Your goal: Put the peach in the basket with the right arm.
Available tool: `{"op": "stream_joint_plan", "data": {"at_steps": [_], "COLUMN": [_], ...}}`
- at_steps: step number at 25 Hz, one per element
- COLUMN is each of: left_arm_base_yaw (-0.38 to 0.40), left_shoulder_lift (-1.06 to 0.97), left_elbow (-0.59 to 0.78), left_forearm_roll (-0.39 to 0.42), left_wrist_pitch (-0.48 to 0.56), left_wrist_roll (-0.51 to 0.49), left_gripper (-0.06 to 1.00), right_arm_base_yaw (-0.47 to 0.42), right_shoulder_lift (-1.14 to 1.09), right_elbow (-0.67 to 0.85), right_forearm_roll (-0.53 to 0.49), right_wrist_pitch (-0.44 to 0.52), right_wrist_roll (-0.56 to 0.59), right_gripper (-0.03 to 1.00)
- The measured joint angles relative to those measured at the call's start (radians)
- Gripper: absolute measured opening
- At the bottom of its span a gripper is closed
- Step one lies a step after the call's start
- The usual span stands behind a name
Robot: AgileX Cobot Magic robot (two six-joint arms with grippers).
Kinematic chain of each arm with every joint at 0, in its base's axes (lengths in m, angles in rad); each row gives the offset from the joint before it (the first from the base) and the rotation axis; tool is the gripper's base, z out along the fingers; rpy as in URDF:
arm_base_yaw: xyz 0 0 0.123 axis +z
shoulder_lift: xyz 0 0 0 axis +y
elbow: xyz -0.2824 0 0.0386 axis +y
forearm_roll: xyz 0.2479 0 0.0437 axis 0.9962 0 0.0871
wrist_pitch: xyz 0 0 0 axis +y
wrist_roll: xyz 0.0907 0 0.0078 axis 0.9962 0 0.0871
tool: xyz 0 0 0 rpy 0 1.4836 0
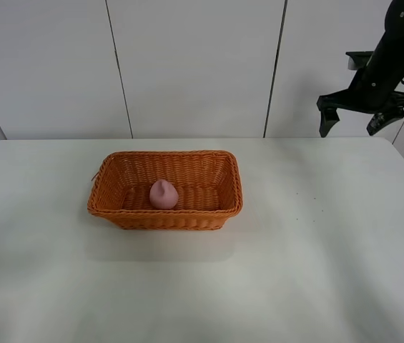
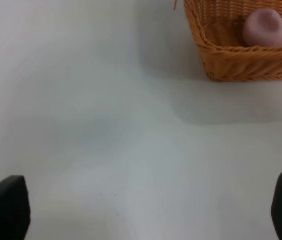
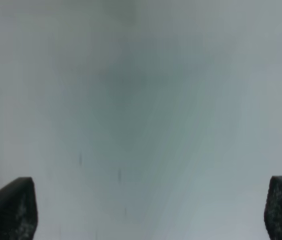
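Near edge of the worktop: bare white surface, nothing standing on it that I can see.

Mid-field: the basket sits slightly toward 9 o'clock of centre, long side facing me. The peach lies inside it, on the woven floor close to the near wall, tip upward. The left wrist view confirms this: peach within the rim of the basket. I judge the placement done; the step in hand is the retreat.

Left gripper: only its two tips show at the frame corners, spread wide and holding nothing. It is not visible in the high view.

Far field, 2 o'clock: the right arm is raised well above the worktop against the wall panels. The right gripper is released, its jaws splayed, nothing between them; the right wrist view shows only blank worktop between the tips.

To finish well, I would keep the arm high and pull back along 2 o'clock, away from the basket rim.

Room: wide open worktop from 3 to 5 o'clock. The far edge and wall are close behind the arm.
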Motion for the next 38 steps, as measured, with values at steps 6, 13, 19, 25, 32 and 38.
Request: {"op": "stream_joint_plan", "data": {"at_steps": [6, 13, 19, 25, 32, 38], "left_arm_base_yaw": [0.000, 0.000, 0.000, 0.000, 0.000, 0.000], "left_shoulder_lift": [0.000, 0.000, 0.000, 0.000, 0.000, 0.000], "left_elbow": [0.000, 0.000, 0.000, 0.000, 0.000, 0.000], "left_forearm_roll": [0.000, 0.000, 0.000, 0.000, 0.000, 0.000], "left_wrist_pitch": [0.000, 0.000, 0.000, 0.000, 0.000, 0.000], "left_wrist_roll": [0.000, 0.000, 0.000, 0.000, 0.000, 0.000], "left_gripper": [0.99, 0.99, 0.99, 0.99, 0.99, 0.99], "right_arm_base_yaw": [0.000, 0.000, 0.000, 0.000, 0.000, 0.000], "right_shoulder_lift": [-0.318, -0.775, -1.207, -1.591, -1.913, -1.998], "right_elbow": [0.457, 0.961, 1.246, 1.292, 1.295, 1.297], "right_forearm_roll": [0.000, -0.007, 0.000, 0.000, 0.000, 0.000], "right_wrist_pitch": [0.002, -0.077, -0.206, -0.188, -0.187, -0.185], "right_wrist_roll": [-0.008, -0.033, -0.033, -0.033, -0.033, -0.033], "right_gripper": [0.70, 0.70, 0.70, 0.70, 0.70, 0.70]}}
